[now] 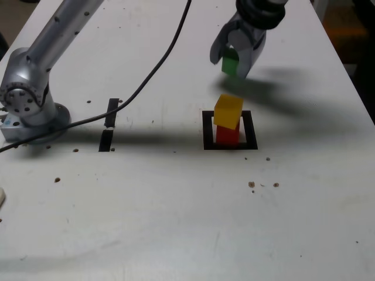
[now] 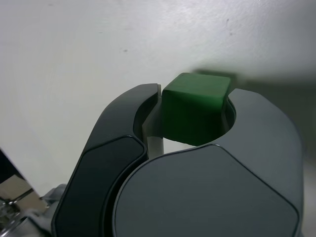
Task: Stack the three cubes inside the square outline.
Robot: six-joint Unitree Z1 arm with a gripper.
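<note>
We saw a plain green cube [image 1: 229, 64] between the dark grey jaws of the tool [image 1: 234, 58]. A yellow cube [image 1: 228, 111] and a red cube [image 1: 227, 135] were both solid in colour and unpatterned. The square outline [image 1: 207, 130] was black with a white centre. The counter [image 1: 176, 205] was white, flecked with small brown specks, and bore two short black strips [image 1: 109, 124]. The arm [image 1: 47, 47] was silver grey, its cable [image 1: 158, 64] black.

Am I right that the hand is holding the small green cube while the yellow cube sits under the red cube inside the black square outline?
Not quite: the exterior view shows the small yellow cube on top of the red cube, not under it. The rest holds: the hand grips the small green cube, and the pair sits inside the black square outline.
</note>
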